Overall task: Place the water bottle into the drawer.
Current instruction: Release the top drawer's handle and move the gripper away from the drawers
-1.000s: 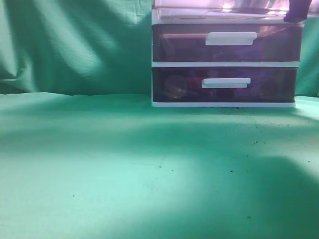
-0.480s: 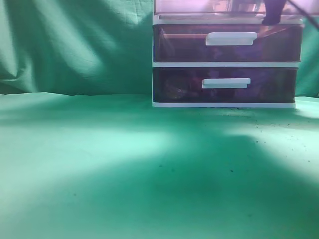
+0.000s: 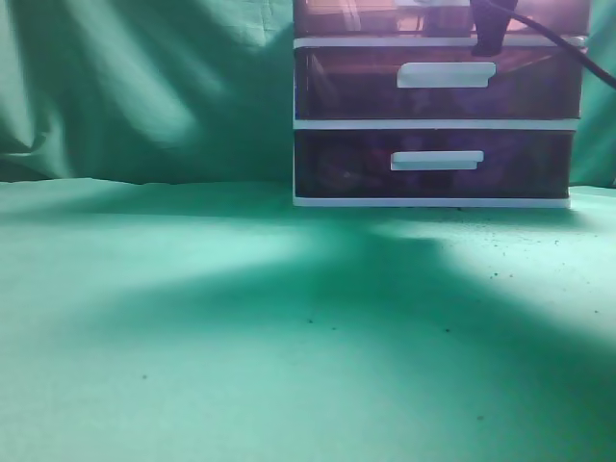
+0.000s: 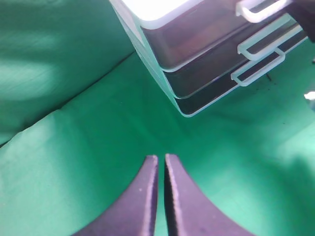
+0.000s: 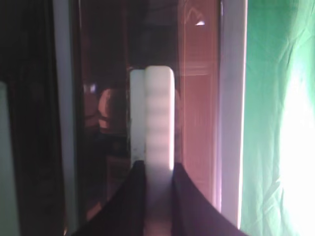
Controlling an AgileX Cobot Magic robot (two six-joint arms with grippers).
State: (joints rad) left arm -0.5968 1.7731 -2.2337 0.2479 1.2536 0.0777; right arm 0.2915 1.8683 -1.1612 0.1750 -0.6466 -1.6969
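You have the drawer unit (image 3: 438,106) standing at the back right of the worktop (image 3: 241,327), against the draped backdrop (image 3: 144,87). In it the drawer (image 3: 385,17) sits on top of the two lower drawers (image 3: 438,125), stacked one above the other. Your right tool (image 5: 159,169) is up at the drawer's front, its fingers on either side of the handle (image 5: 152,115). Your left tool (image 4: 161,167) hangs over the worktop, in front and to the left of the unit.

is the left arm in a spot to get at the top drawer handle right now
Probably not. The left gripper hangs shut over bare green cloth, well away from the drawer, and the right gripper is already clamped on its white handle, so that spot is taken.
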